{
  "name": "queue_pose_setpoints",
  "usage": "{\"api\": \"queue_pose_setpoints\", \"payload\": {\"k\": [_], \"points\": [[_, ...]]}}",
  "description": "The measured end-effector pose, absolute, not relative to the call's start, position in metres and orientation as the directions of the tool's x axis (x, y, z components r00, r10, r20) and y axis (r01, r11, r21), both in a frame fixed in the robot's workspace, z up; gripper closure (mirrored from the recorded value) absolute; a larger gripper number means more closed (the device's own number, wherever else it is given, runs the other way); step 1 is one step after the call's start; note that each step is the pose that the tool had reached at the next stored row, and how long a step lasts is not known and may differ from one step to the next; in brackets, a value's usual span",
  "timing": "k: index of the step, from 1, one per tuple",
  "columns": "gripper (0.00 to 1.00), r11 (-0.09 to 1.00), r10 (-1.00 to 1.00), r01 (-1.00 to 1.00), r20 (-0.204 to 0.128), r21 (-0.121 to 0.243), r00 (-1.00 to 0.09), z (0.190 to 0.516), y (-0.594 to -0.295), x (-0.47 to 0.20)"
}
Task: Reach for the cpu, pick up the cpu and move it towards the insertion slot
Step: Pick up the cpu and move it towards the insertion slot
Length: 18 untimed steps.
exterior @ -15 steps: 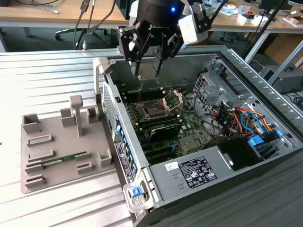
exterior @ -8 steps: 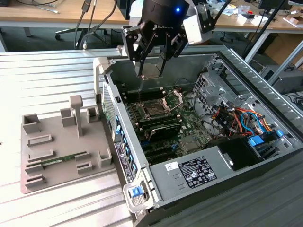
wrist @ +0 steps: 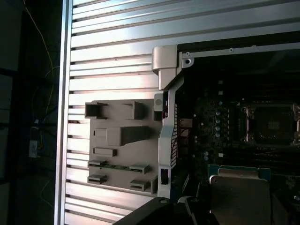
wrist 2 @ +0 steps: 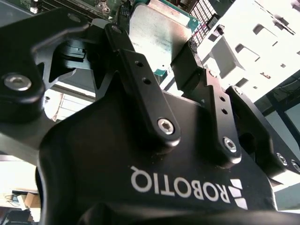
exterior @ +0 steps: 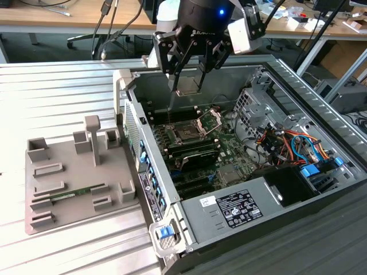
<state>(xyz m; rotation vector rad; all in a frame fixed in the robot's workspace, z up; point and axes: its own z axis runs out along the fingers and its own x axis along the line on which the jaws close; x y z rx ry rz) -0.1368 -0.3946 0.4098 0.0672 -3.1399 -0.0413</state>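
The reach and the pick-up look done. The gripper (exterior: pixel 188 80) hangs over the open computer case (exterior: pixel 298 91) with the cpu (exterior: pixel 188 87) between its 2 fingers. In the second wrist view, the black fingers (wrist 2: pixel 186 61) are pinched onto opposite edges of the chip (wrist 2: pixel 157 33), whose silvery top and green rim show between them. The first wrist view shows the same chip (wrist: pixel 239 194) held over the motherboard (wrist: pixel 220 117).

The carry towards the insertion slot (exterior: pixel 186 135) looks under way but not finished. In the exterior view the chip is held clear of the board, just beyond the socket, with nothing touching it but the fingers. The socket's hinged bracket (exterior: pixel 209 121) stands open beside it, and the dark square socket (wrist: pixel 274 124) lies bare in the first wrist view.

On the exterior view's left, the grey plastic tray (exterior: pixel 40 212) holds 1 green memory stick (exterior: pixel 77 193) in a recess.

As for writing, white lettering runs across the gripper body (wrist 2: pixel 183 187). A black-and-white printed label (exterior: pixel 238 209) sits on the power supply. A dark sticker (exterior: pixel 150 192) lies along the case edge. I leave their print unread.
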Motion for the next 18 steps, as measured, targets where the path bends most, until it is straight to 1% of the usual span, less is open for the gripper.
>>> {"api": "queue_pose_setpoints", "payload": {"k": [18], "points": [[0.45, 0.999, -0.043, -0.043, 0.0, 0.025, -0.999, 0.41, -0.395, -0.109]]}}
